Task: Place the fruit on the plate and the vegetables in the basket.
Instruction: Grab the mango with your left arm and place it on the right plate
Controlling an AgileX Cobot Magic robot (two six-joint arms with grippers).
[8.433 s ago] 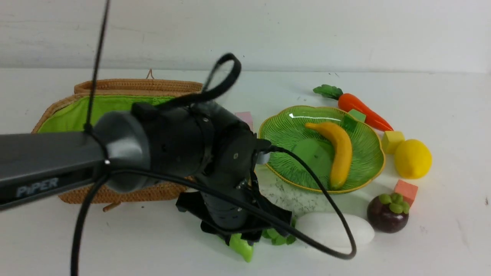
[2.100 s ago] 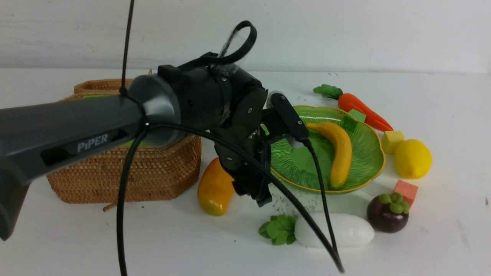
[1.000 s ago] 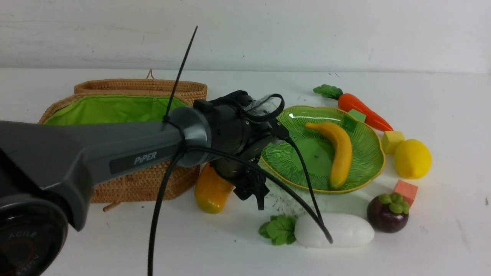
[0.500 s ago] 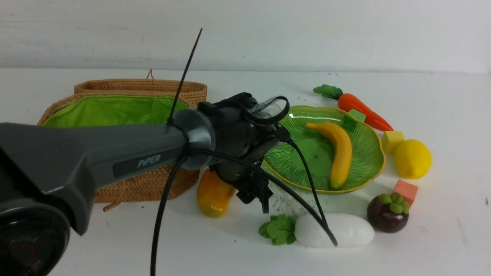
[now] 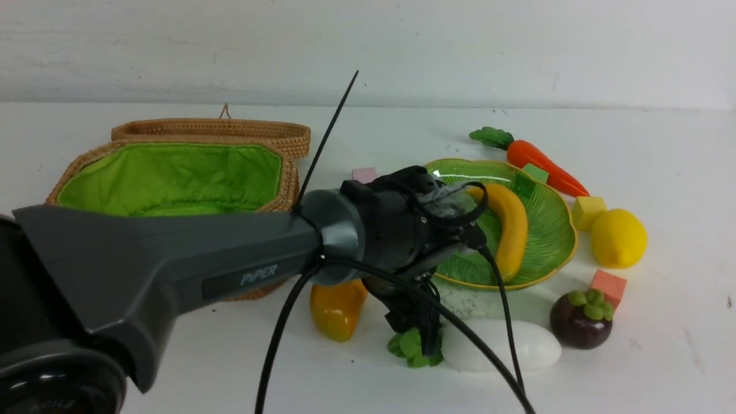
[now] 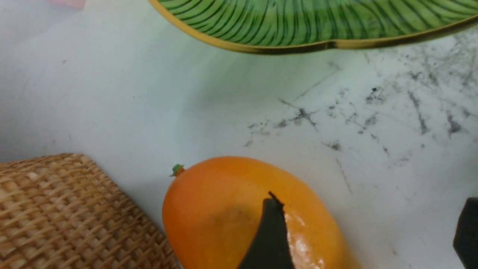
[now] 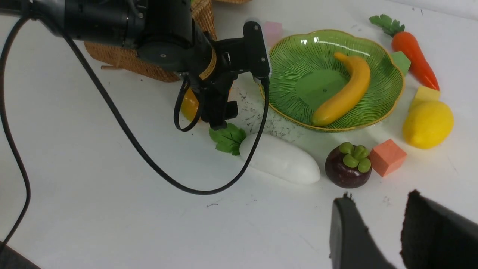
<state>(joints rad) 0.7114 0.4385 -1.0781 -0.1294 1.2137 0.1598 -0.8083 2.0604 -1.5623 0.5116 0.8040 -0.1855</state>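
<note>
My left gripper [image 5: 424, 336] [image 6: 368, 231] hangs open just above the table, between the orange-yellow mango [image 5: 336, 307] [image 6: 224, 213] and the white radish [image 5: 517, 345] with its green leaves [image 7: 227, 138]. One finger [image 6: 270, 235] overlaps the mango; part of the mango and bare table lie between the jaws. The banana [image 5: 510, 230] lies on the green plate [image 5: 552, 241]. Lemon [image 5: 618, 237], mangosteen [image 5: 581, 319] and carrot [image 5: 543, 164] rest on the table. The wicker basket [image 5: 172, 172] stands open at the left. My right gripper [image 7: 379, 196] hovers open and empty high above the table.
Small cubes lie about: pink [image 5: 364, 174] behind the arm, green [image 5: 535, 172] at the plate's far rim, yellow [image 5: 587, 210] by the lemon, coral [image 5: 608, 286] by the mangosteen. My left arm and its black cable [image 5: 506, 322] cross in front of the plate and radish.
My left arm has swung right and lower, taking its open gripper from beside the mango toward the radish leaves. The basket's lining shows more. The mango has moved a little right and to the front.
</note>
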